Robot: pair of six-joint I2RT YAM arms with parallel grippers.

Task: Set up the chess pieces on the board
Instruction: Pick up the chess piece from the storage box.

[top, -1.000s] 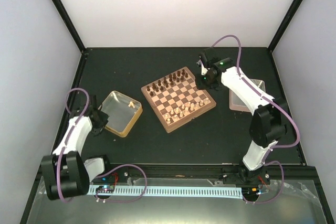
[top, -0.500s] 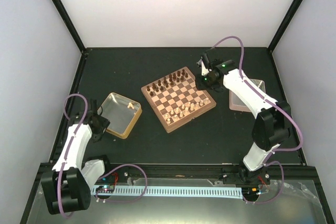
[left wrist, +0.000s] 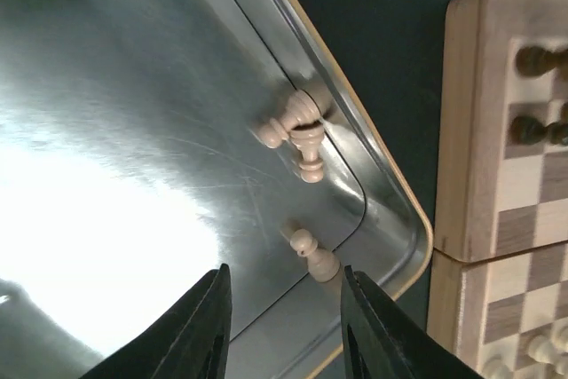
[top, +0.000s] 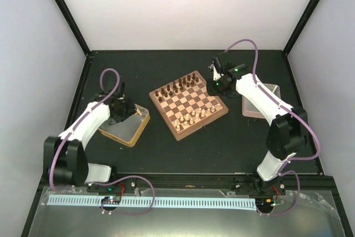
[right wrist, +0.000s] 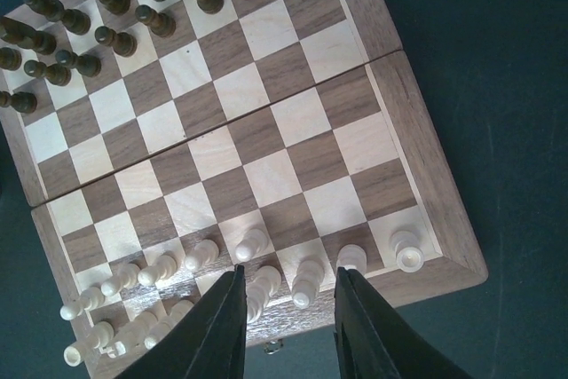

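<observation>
Pcs [left wrist: 312,256] hug tray [left wrist: 357,123] corner.

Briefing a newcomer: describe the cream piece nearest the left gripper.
Find the silver metal tray left of the board. Near its rounded corner, a lone cream piece sits just ahead of the left gripper; the two other cream pieces lie touching near the tray wall.

**Left arm** [top: 89,121]: white moulded links and black joint housings. A mauve cable [top: 108,74] forms a loop behind the left claw [left wrist: 284,277], and a large black drum joint sits farthest from the claw.

**Right arm** [top: 252,90]: matching white links and black joints. A small green lamp [top: 234,70] sits just behind the right claw [right wrist: 288,274], and a mauve cable [top: 244,41] loops behind the lamp.

**Fingers** [left wrist: 200,335], both claws: matte black and smooth, tapering to rounded tips.
</observation>
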